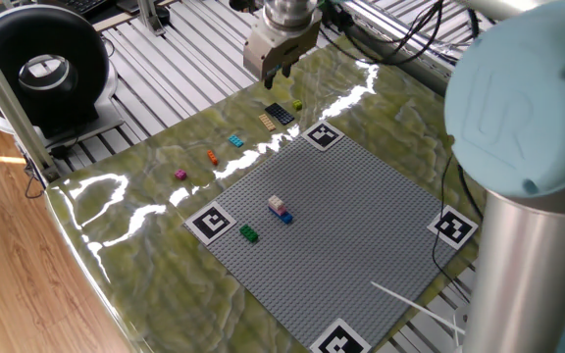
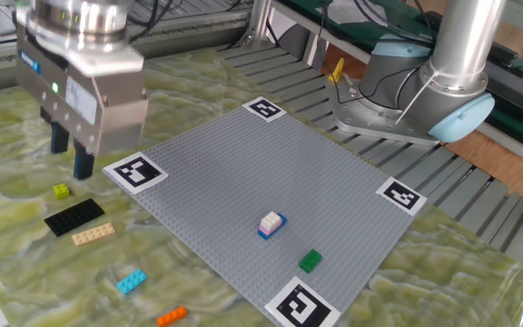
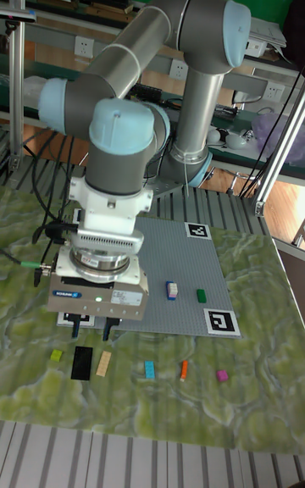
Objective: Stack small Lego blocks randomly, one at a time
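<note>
My gripper (image 2: 71, 156) hangs open and empty a little above the green mat, just behind the yellow-green brick (image 2: 61, 191) and the dark flat plate (image 2: 74, 217). In a row beside those lie a tan brick (image 2: 93, 234), a cyan brick (image 2: 131, 282) and an orange brick (image 2: 172, 315). A magenta brick (image 3: 222, 375) ends the row. A white-pink brick (image 2: 271, 221) sits stacked on a blue one on the grey baseplate (image 2: 243, 173), with a green brick (image 2: 310, 261) nearby. The tall fixed view shows the gripper (image 3: 93, 329) over the row's left end.
Black-and-white marker tags (image 2: 135, 170) sit at the baseplate's corners. The arm's base (image 2: 407, 100) stands off the mat beyond the far side. A black round device (image 1: 42, 69) stands on the slatted table outside the mat's edge.
</note>
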`<state>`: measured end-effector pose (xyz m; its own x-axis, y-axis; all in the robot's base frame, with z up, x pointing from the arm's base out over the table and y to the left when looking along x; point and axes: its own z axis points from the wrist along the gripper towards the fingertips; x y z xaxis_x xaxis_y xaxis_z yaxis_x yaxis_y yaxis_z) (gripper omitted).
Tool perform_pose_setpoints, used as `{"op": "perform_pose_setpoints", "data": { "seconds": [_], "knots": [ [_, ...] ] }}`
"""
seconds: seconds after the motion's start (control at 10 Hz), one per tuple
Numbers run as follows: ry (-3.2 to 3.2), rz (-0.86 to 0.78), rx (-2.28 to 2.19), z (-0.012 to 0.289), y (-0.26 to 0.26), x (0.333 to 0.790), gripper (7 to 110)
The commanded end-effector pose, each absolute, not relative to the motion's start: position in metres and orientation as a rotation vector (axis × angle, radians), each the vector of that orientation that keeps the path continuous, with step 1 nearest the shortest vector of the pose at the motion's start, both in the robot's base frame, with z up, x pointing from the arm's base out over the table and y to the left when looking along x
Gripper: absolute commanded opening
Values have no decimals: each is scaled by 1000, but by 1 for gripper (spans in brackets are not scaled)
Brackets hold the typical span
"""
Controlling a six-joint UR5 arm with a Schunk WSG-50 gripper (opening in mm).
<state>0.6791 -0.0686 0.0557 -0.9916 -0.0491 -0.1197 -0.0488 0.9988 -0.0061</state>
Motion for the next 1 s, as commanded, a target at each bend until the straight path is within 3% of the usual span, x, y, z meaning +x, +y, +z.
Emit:
{"op": "perform_pose_setpoints", "data": {
  "seconds": [0.0, 0.9],
  "knots": [
    [3053, 3, -19, 26, -70, 686, 22],
    [3137, 2, 6, 18, -66, 678, 22]
  ]
}}
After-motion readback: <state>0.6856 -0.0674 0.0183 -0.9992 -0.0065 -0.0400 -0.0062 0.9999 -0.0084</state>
